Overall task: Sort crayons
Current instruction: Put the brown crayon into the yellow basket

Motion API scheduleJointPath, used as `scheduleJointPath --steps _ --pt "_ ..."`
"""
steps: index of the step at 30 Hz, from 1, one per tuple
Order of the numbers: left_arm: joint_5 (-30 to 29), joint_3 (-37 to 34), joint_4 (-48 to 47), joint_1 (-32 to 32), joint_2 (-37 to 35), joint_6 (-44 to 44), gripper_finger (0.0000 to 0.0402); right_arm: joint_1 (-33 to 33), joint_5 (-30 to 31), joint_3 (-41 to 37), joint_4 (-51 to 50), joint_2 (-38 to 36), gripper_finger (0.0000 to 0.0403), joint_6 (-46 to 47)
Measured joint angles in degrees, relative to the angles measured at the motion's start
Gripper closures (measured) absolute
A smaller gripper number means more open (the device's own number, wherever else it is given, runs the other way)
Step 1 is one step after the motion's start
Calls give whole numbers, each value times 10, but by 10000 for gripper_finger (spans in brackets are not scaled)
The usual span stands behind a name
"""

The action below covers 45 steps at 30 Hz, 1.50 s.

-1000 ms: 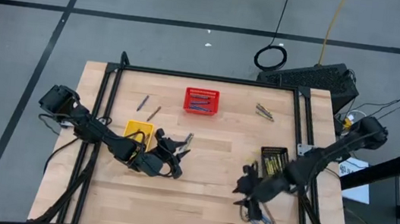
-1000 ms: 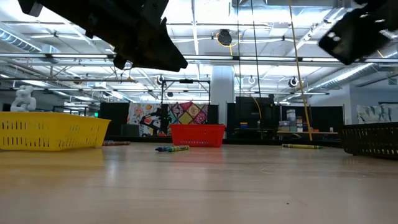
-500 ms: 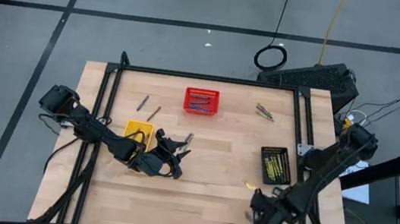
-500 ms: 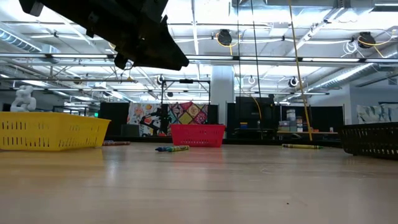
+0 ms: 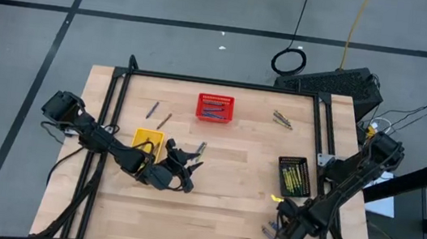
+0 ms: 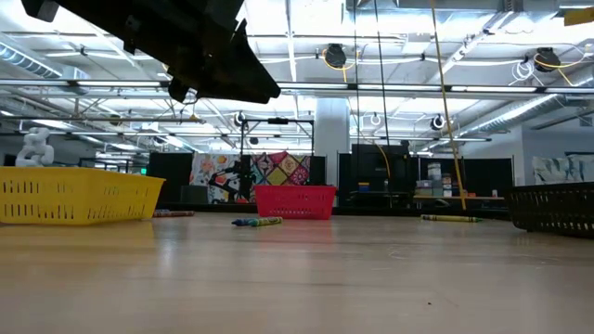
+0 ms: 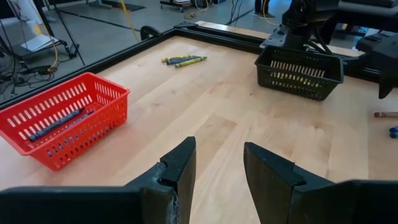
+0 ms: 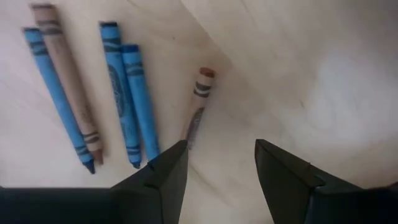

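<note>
Several crayons, blue (image 8: 118, 87) and brown (image 8: 198, 106), lie flat on the wood near the table's front right corner (image 5: 269, 234). My right gripper (image 8: 217, 168) hangs open just above them, pointing down, its fingers beside the lone brown one (image 5: 286, 229). More crayons lie at the far left (image 5: 152, 110), at the far right (image 5: 282, 120) and mid-table (image 6: 255, 222). Blue crayons (image 7: 56, 123) lie in the red basket. My left gripper (image 7: 217, 168) waits open above the table beside the yellow basket (image 5: 183, 167).
The red basket (image 5: 215, 107) stands at the far middle, the yellow basket (image 5: 148, 139) at the left and the black basket (image 5: 292, 176), with crayons in it, at the right. A black frame (image 5: 218, 82) runs along the far and side edges. Bare wood lies in the middle.
My right gripper has swung from the table's middle right toward the near right corner and sunk, tipping from a slant to pointing almost straight down and rolling about its own axis. It has left the low view. It stays open.
</note>
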Motion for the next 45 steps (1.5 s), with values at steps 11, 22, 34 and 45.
scheduleJointPath --steps 11,22,34,45 --pt "0 0 0 0 0 0 262 -12 43 0 16 -4 248 50" --pt "0 0 0 0 0 0 262 -11 47 0 28 13 328 51" --pt "-1 0 -1 0 0 0 262 -11 46 0 39 35 344 30" --pt "-1 0 -2 0 0 1 262 -17 139 -2 29 30 395 -29"
